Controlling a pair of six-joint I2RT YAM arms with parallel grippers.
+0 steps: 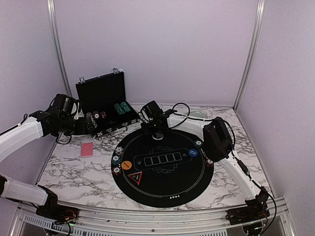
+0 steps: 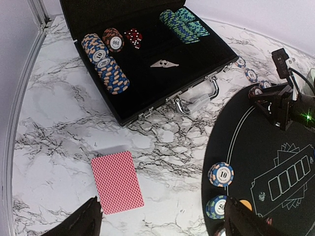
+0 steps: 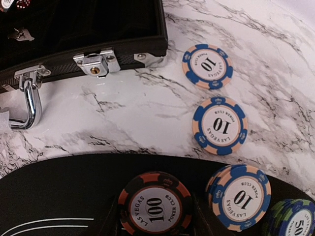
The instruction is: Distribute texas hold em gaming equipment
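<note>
You'll see a red-backed card (image 2: 117, 182), perhaps a thin deck, face down on the bench (image 2: 59, 123). Two blue 10 chips (image 3: 219, 125) lie flat just off the mat (image 3: 59, 196); a 100 chip (image 3: 155, 210) and a 10 stack (image 3: 239, 196) sit on its edge.

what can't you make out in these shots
Right wrist view: whether the right hand grips the 100 chip; it blends into the black mat at the bottom edge.
Right wrist view: the 50 chip is cut off by the corner.
Left wrist view: the card lies face down, so its face is hidden.
Top view: the numbers on the chips are too small to read.
</note>
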